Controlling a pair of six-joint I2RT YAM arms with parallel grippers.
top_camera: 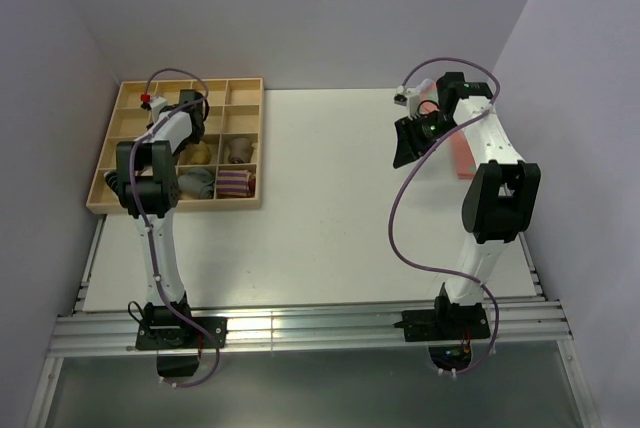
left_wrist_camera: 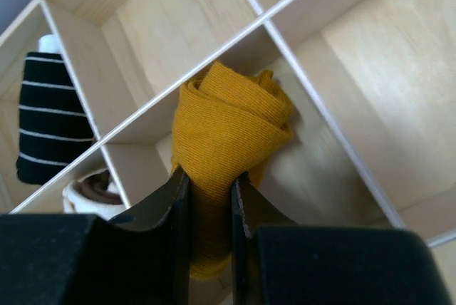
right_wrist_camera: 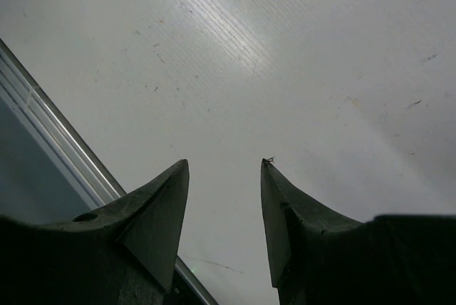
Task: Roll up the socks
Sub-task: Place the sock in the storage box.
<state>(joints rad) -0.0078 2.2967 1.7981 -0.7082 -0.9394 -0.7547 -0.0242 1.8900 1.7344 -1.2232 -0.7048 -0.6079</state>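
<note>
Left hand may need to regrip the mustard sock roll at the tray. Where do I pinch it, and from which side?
Pinch across the roll's mid-body, squeezing the wrapped layers together, much as the left hand grips the mustard sock roll now. Come from above, through the open top: the wooden dividers wall off its sides.

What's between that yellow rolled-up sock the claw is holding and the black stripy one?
Only thin wooden dividers, which cross between the mustard sock and the black striped sock. The two sit in separate compartments. The left wrist view shows this.

Soft light, table (right_wrist_camera: 214,27) glare
</note>
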